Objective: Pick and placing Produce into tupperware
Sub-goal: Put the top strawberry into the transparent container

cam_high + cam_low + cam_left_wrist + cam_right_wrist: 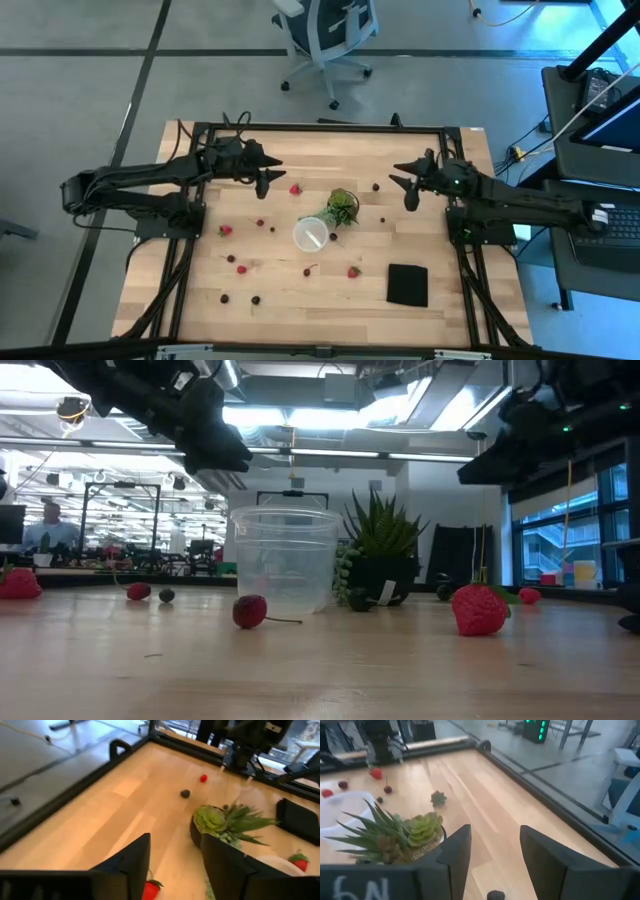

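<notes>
From above, the left gripper (272, 172) is seen raised over the far left part of the wooden table (200, 290), just beside a red strawberry (295, 189). The right gripper (402, 181) is seen over the far right part, near a dark berry (376, 186). The round translucent tupperware (309, 234) stands near the table's middle, touching or nearly touching the potted green plant (342, 207) beyond it. Small red and dark produce pieces are scattered around it, among them a strawberry (353, 271) on the near side, and a flat black square (407, 284) lies to the near right.

At table height, the tupperware (285, 559) is seen upright with nothing visible in it. A dark red cherry (250, 611) with a stem lies just in front, and a strawberry (479, 609) lies to the right. Both arms are seen above, clear of the table.

From the left wrist, two dark fingers (131, 865) are seen parted by a moderate gap, with nothing held between them; a strawberry (150, 889) lies on the table below the gap.

From the right wrist, its fingers (456, 852) are likewise seen parted and holding nothing, with the plant (400, 834) beside them and a dark berry (495, 895) below.
</notes>
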{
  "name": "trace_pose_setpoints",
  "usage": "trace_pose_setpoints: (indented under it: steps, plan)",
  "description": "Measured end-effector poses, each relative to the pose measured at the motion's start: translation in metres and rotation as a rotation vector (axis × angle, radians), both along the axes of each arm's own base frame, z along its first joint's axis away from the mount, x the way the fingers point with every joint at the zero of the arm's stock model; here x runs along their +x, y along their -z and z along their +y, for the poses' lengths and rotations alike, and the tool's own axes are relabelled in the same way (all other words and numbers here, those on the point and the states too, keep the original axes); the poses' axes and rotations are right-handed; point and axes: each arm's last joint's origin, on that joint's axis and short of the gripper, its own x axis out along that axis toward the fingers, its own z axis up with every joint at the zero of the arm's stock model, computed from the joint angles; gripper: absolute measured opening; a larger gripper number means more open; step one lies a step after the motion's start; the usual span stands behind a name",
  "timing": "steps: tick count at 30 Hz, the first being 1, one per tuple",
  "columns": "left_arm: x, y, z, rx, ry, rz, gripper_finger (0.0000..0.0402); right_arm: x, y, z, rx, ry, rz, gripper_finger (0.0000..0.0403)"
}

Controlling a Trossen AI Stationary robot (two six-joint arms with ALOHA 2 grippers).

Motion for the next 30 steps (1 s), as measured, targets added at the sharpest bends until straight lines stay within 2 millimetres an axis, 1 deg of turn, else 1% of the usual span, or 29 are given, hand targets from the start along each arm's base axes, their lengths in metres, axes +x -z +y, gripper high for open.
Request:
trace_pose_setpoints:
  steps: [6, 10, 12, 15, 17, 20, 25, 30]
  plan:
    - [0.012, 0.017, 0.006, -0.019, 0.009, 0.073, 0.0256, 0.014, 0.001, -0.005, 0.017, -0.001, 0.071, 0.0172]
    - [0.017, 0.023, 0.006, -0.080, -0.004, 0.082, 0.0280, 0.019, 0.007, -0.006, 0.032, 0.000, 0.115, 0.0172]
    - [0.019, 0.024, 0.005, -0.072, 0.002, 0.080, 0.0282, 0.020, 0.010, -0.007, 0.037, 0.000, 0.129, 0.0172]
    - [0.025, 0.025, 0.010, 0.018, -0.024, 0.074, 0.0281, 0.022, 0.012, -0.007, 0.042, 0.000, 0.144, 0.0172]
    - [0.030, 0.030, 0.012, 0.082, -0.003, 0.097, 0.0278, 0.023, 0.013, -0.007, 0.044, 0.000, 0.149, 0.0172]
    - [0.038, 0.043, 0.015, 0.114, 0.019, 0.145, 0.0275, 0.023, 0.014, -0.008, 0.045, 0.000, 0.153, 0.0172]
    - [0.050, 0.069, 0.020, 0.081, 0.030, 0.213, 0.0274, 0.023, 0.014, -0.008, 0.026, -0.008, 0.163, 0.0172]
    - [0.057, 0.091, 0.018, 0.110, 0.082, 0.309, 0.0274, 0.023, 0.014, -0.008, 0.024, -0.009, 0.165, 0.0172]
